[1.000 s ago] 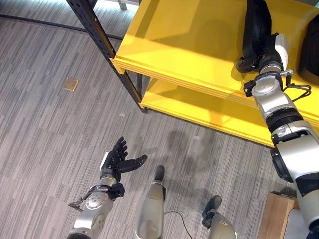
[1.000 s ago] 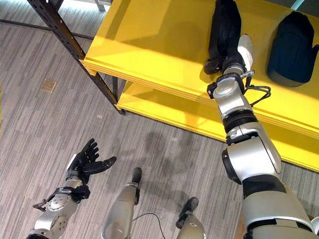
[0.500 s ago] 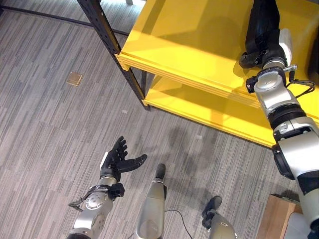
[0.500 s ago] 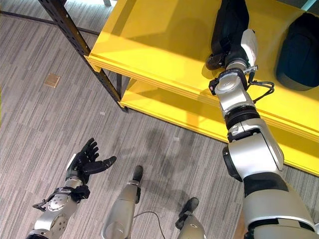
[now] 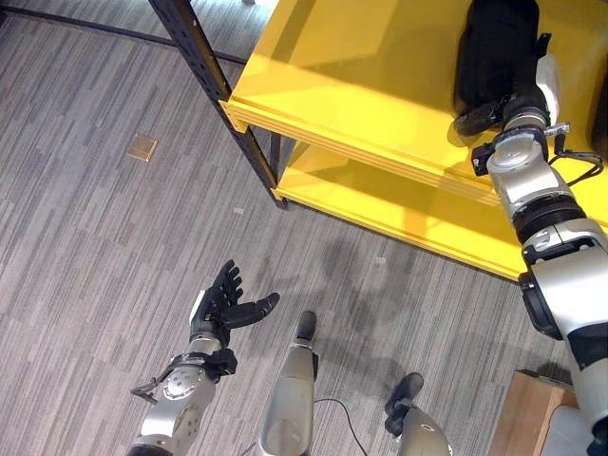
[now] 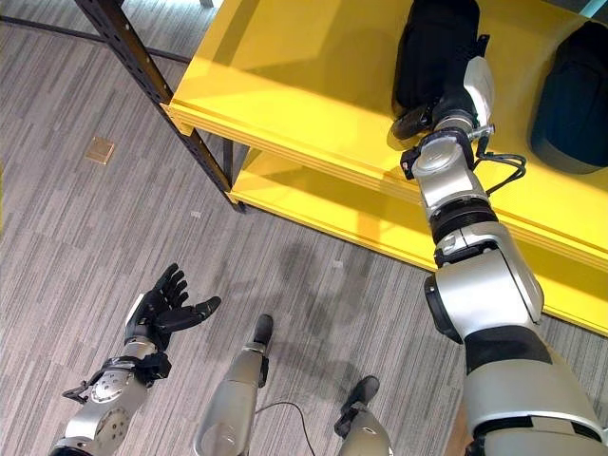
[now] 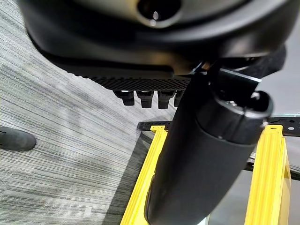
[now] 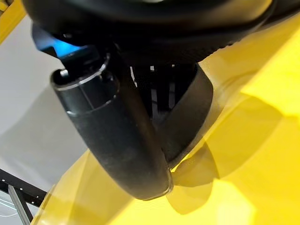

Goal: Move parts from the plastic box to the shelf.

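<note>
Yellow shelf (image 5: pixel 361 85); black part (image 6: pixel 435 47); grey striped floor (image 5: pixel 95 237).

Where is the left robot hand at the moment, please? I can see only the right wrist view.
Observer: The left robot hand is low over the grey floor, well apart from the yellow shelf. It is open and holds nothing.
Operator: Thank you. Is anything else up there besides what I see?
Observer: Yes. The right robot hand is at a black part on the upper board. A second dark part lies on the same board, further to the robot's right.
</note>
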